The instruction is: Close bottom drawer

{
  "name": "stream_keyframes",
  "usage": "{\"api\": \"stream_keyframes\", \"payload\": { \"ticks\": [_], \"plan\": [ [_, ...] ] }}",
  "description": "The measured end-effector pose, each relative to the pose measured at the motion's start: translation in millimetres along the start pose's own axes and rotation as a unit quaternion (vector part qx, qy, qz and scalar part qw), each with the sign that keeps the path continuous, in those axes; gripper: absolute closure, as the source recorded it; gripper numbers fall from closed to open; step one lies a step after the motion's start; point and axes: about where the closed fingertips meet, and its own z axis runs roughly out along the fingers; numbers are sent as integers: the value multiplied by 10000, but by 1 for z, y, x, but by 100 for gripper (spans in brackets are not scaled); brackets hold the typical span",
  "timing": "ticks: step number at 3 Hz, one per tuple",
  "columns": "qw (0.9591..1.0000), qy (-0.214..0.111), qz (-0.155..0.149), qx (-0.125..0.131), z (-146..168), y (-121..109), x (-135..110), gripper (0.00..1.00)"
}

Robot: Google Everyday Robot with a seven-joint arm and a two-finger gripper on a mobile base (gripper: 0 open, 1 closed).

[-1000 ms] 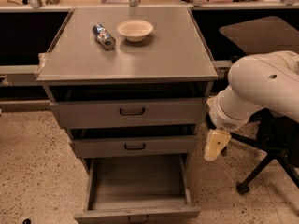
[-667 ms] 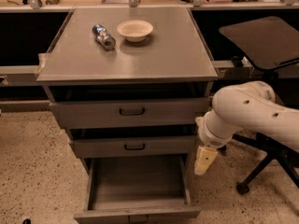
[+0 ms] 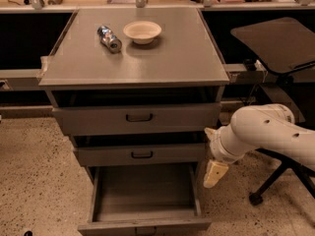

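Tool: the tool (image 3: pixel 215 173) hangs pointing down, low off the bench's right side, under its front-right corner and just outside the open drawer's right wall.
Tool state: I cannot tell from this view whether it is wide or narrow. It holds nothing that I can see.
Arm: the white arm (image 3: pixel 266 134) comes in from the right, its wrist level with the middle drawer (image 3: pixel 141 155).
Bottom drawer: the bottom drawer (image 3: pixel 145 193) is pulled far out toward the camera from the foot of the bench (image 3: pixel 162 58). Its plain grey box is empty. The slim front (image 3: pixel 143 226) sits at the lower edge of view, so the handle is barely visible.
Relation: the tool is beside the drawer, about midway along its right wall, not touching as far as I can see. The drawer front lies nearer the camera than the tool and to its left.
Handling (judgement): a rigid box on runners, empty and so light. It should slide in with a modest, steady push.
Where to push (judgement): the flat face of the front, near the centre by the handle, so it runs straight. No grasp is needed.
Risk (judgement): a push at the right corner could skew it in the runners. The tool must first get round to the front.
Other drawers: the middle drawer and the top drawer (image 3: pixel 139 117) each stand slightly out.
Bench top: a bowl (image 3: pixel 142 32) and a can (image 3: pixel 109 38) lying on its side, both toward the rear edge, left of centre.
Surroundings: a chair (image 3: pixel 280 43) stands off the bench's right edge.
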Motion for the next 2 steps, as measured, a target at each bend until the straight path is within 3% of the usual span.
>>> {"api": "stream_keyframes", "payload": {
  "ticks": [1,2],
  "plan": [
    [9998,-52,-66,-164,12,-1,3,0],
    [9985,-205,-71,-508,64,11,21,3]
  ]
}}
